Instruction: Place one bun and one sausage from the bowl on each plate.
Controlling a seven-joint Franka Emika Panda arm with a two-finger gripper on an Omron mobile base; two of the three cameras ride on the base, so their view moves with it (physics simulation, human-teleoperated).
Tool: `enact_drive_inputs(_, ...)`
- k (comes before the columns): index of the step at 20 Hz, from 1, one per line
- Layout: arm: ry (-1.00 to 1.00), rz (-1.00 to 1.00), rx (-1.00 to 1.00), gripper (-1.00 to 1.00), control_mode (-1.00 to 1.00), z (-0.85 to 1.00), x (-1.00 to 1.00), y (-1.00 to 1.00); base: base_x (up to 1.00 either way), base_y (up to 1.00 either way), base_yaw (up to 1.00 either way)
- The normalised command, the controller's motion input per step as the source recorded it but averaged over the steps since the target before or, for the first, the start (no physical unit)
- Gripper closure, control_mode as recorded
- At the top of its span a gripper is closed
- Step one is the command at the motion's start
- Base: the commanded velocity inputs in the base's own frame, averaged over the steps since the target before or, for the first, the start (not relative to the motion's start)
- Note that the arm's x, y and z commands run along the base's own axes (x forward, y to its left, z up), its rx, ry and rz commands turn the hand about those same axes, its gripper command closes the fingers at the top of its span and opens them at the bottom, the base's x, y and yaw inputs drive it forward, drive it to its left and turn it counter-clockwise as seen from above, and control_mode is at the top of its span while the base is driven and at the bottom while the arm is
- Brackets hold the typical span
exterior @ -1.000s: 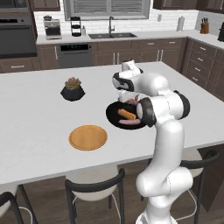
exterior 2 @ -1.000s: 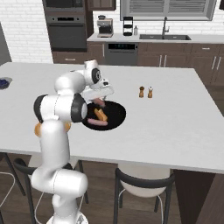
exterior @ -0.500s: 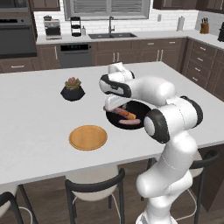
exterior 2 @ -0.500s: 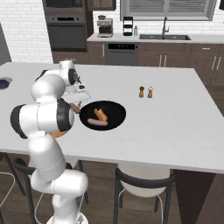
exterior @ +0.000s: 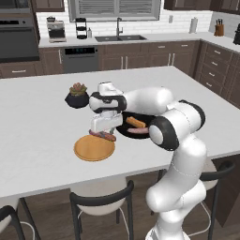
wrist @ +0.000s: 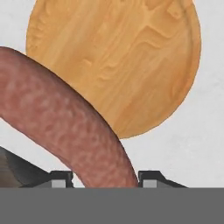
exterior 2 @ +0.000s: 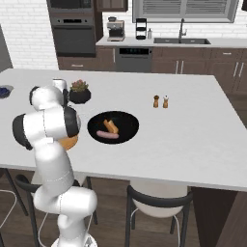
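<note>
Your gripper (exterior: 104,134) is clamped on a reddish-brown sausage (exterior: 104,136), which lies crosswise between the jaws and hangs just above the far rim of the orange-tan plate (exterior: 93,148). A second ago the hand stood over the black bowl (exterior 2: 113,127); it has since swung away to the plate, carrying the sausage with it. In the hand view, the sausage (wrist: 65,127) runs diagonally across the plate's wood-grained face (wrist: 131,52), so you are above the plate's edge rather than its centre. One sausage (exterior 2: 107,135) and one bun (exterior 2: 111,126) remain in the bowl, lying beside each other. The plate itself is bare, and the blue-grey plate cannot be made out. Judged from this layout, the first delivery is under way and nothing has yet been set down. You would do well to move a little farther over the plate before releasing, since a round sausage dropped at the rim may roll onto the white counter (exterior: 42,117). A potted plant (exterior: 77,95) stands beyond the plate, well clear of your path.
</note>
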Motion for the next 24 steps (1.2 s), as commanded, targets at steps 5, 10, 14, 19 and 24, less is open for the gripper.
enact_drive_inputs(5, 0.06, 0.08, 0.04, 1.0, -1.0, -0.69, 0.21, 0.5, 0.0, 0.0, 0.0)
enact_drive_inputs(10, 0.0, 0.01, -0.04, 1.0, -1.0, -0.57, 0.77, 0.02, 0.0, 0.0, 0.0)
enact_drive_inputs(14, 0.0, 0.0, 0.01, -1.0, -1.0, 0.12, 0.38, -0.02, 0.0, 0.0, 0.0)
enact_drive_inputs(19, -0.03, -0.03, 0.01, -1.0, -1.0, 0.39, 0.05, -0.13, 0.0, 0.0, 0.0)
enact_drive_inputs(24, -0.03, -0.11, 0.0, -1.0, -1.0, 0.08, 0.0, -0.33, 0.0, 0.0, 0.0)
